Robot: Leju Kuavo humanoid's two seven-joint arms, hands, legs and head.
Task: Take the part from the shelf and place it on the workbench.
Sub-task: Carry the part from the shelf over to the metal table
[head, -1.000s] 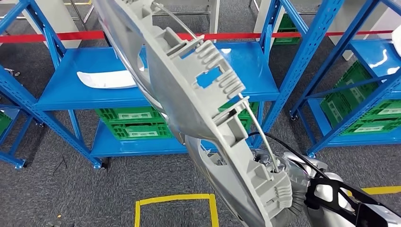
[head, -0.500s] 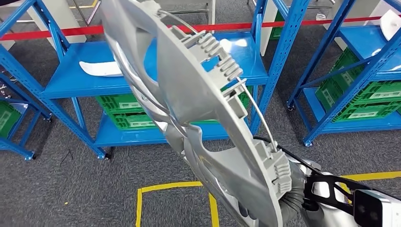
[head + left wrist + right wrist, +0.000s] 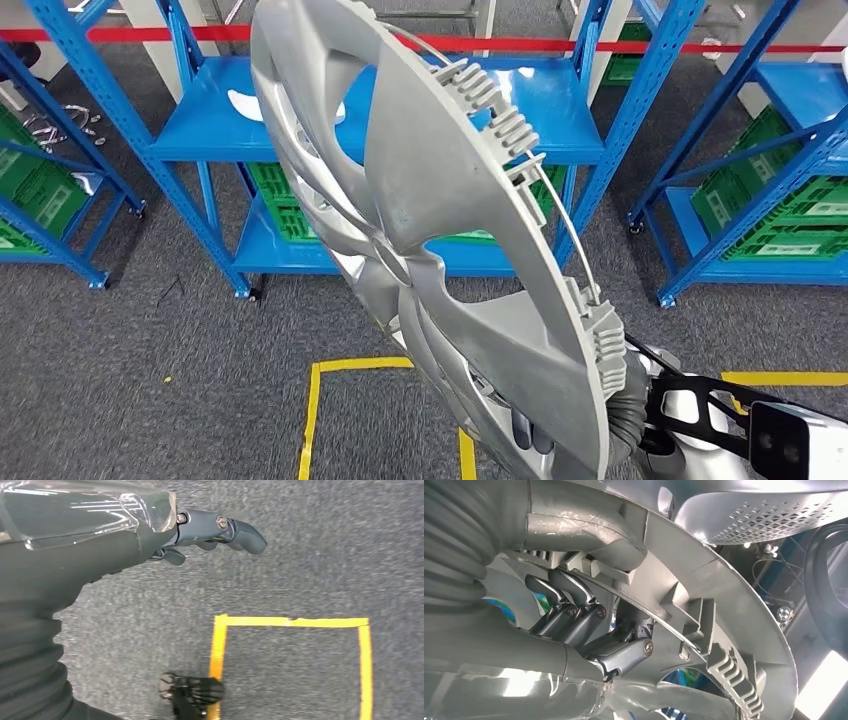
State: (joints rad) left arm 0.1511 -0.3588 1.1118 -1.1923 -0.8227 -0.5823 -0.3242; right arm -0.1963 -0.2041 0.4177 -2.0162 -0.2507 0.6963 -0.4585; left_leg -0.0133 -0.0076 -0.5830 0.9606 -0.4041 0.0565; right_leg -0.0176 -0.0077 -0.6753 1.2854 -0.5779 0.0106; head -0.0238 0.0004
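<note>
**Wheel cover in right hand, carried clear of shelf**

Wheel cover point(image 3: 440, 250), i.e. the task part, is off the shelf and held up in front of the head cam, tilted, rim edge toward the lens, ribbed back side facing right.

Right hand point(image 3: 589, 625): fingers point(image 3: 564, 592) hooked through a spoke opening, thumb clamped over the rim from the other side. Grip sits at the cover's lower rim, next to a clip block point(image 3: 600, 335). Judged reason: holding by rim and opening keeps the wide, thin disc from swinging, and edge-on carry keeps it narrow for moving between racks.

Left hand point(image 3: 215, 530): holds nothing, fingers slightly curled and apart, hanging over grey carpet. Judged to be kept free; not needed for this light part.

Surroundings, rel. to the wheel cover:
- Behind it: blue shelf rack point(image 3: 200, 130), with a white part point(image 3: 250, 100) on the upper deck, left of the cover.
- Behind and below: green crates point(image 3: 285, 200) on the lower deck.
- Far right of it: second blue rack point(image 3: 790, 150) with more green crates.
- Below it: yellow floor tape point(image 3: 340, 370) marking a square on the carpet.
- Behind the racks: red barrier strip point(image 3: 600, 45).

Obstructions: the cover blocks much of the head cam's fwd view. Rack uprights stand near the cover's upper rim; a turn could clip them. Workbench location can't be determined.
</note>
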